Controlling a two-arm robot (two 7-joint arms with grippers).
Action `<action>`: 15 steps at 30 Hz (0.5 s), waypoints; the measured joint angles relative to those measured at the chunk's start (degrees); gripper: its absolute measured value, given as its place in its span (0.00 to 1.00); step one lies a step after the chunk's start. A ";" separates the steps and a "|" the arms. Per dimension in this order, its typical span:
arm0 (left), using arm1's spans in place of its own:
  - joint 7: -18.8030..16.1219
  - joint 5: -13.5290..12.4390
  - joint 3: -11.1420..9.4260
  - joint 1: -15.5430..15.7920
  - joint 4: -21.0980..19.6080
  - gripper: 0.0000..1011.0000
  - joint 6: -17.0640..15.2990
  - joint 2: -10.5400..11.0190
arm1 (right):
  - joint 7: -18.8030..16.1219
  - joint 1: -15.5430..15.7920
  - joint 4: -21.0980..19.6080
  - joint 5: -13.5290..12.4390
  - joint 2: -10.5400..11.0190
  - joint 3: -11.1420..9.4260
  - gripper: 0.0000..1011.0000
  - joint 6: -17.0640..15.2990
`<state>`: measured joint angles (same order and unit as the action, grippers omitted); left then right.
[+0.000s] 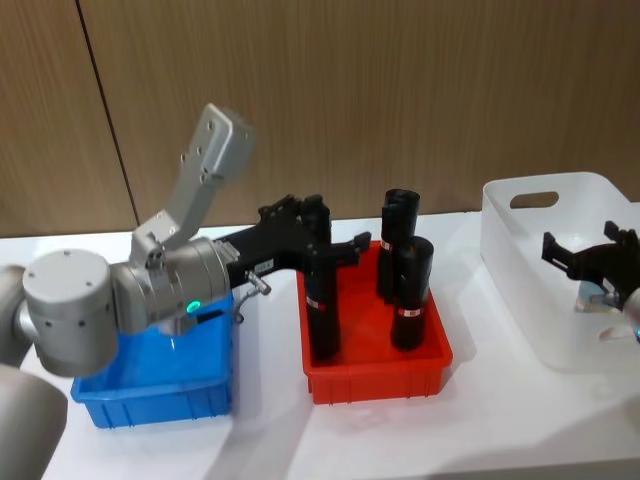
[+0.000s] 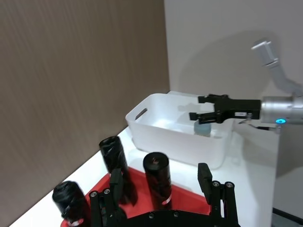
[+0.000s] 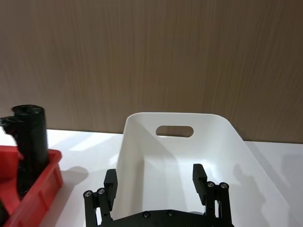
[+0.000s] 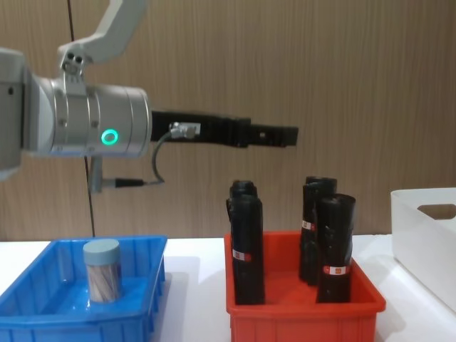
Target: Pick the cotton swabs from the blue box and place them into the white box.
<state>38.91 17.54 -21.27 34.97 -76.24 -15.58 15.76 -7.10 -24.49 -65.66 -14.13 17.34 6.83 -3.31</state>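
Observation:
One jar of cotton swabs (image 4: 103,271) stands upright in the blue box (image 4: 71,326), grey-blue lid on top. A second jar (image 2: 203,128) sits inside the white box (image 2: 165,137), just below my right gripper (image 2: 207,109). That gripper is open, with nothing between its fingers (image 3: 199,176), and it hovers over the white box (image 1: 520,290). My left gripper (image 1: 325,235) is open and empty. It reaches out level above the black rolls in the red bin, well past the blue box (image 1: 160,395).
A red bin (image 1: 375,375) with several tall black wrapped rolls (image 1: 410,300) stands between the blue and white boxes. The left arm's thick grey body (image 1: 120,300) hangs over the blue box. A wood-panelled wall runs close behind the table.

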 joint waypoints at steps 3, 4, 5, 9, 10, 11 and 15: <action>-2.33 -0.37 -0.26 -1.27 -1.05 0.99 0.92 0.36 | 0.24 1.59 -2.25 -0.09 0.13 0.39 0.99 0.10; -3.48 -0.56 -0.43 -1.97 -1.56 0.99 1.38 0.55 | 0.28 2.01 -2.86 -0.13 0.16 0.49 0.99 0.13; -3.96 -0.64 -0.48 -2.20 -1.77 0.99 1.58 0.63 | 0.36 2.85 -3.97 -0.26 0.23 0.69 0.99 0.18; -6.86 -1.09 -0.86 -3.85 -3.05 0.99 2.67 1.11 | 0.69 4.89 -6.91 -0.49 0.40 1.20 0.99 0.31; -8.03 -1.28 -1.01 -4.47 -3.58 0.99 3.15 1.30 | 0.73 5.32 -7.51 -0.52 0.43 1.30 0.99 0.33; -8.53 -1.35 -1.06 -4.76 -3.79 0.99 3.33 1.37 | 0.80 6.10 -8.60 -0.56 0.49 1.49 0.99 0.36; -11.46 -1.82 -1.44 -6.38 -5.10 0.99 4.43 1.84 | 1.10 8.19 -11.54 -0.84 0.66 2.01 0.99 0.46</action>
<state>27.44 15.72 -22.72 28.59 -81.34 -11.15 17.60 -6.00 -16.30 -77.19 -14.96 18.00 8.83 -2.84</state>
